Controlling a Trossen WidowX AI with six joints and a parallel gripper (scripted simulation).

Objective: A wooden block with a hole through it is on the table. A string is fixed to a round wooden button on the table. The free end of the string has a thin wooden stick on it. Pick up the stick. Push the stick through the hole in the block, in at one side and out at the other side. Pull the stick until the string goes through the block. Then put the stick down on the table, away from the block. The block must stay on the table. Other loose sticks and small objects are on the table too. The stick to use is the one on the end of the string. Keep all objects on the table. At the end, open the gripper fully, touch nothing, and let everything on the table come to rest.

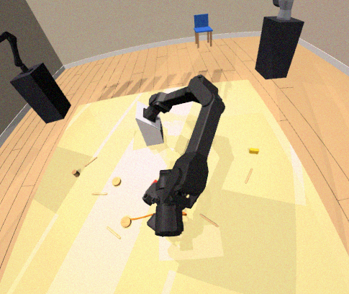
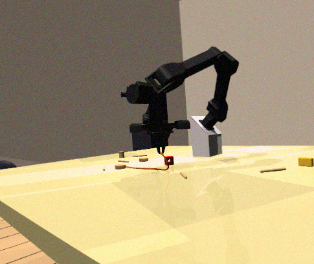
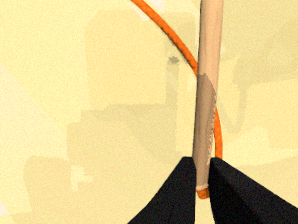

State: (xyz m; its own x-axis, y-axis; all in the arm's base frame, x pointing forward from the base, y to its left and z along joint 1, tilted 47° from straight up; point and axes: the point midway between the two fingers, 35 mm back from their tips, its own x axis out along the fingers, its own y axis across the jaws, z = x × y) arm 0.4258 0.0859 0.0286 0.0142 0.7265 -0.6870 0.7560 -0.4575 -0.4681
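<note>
My gripper is shut on the stick near its string end, above the table. Beyond the fingertips the stick runs up the wrist view; it is not distinct in the top and exterior views. The orange string runs from the round button along the table, then bends up to the fingertips. The red block stands on the table just right of the fingertips in the exterior view, its hole showing on the near face. In the top view the arm hides most of the block and the fingertips.
Loose sticks lie around. A second round disc, a small brown cylinder and a yellow block are also on the table. The arm's grey base stands behind.
</note>
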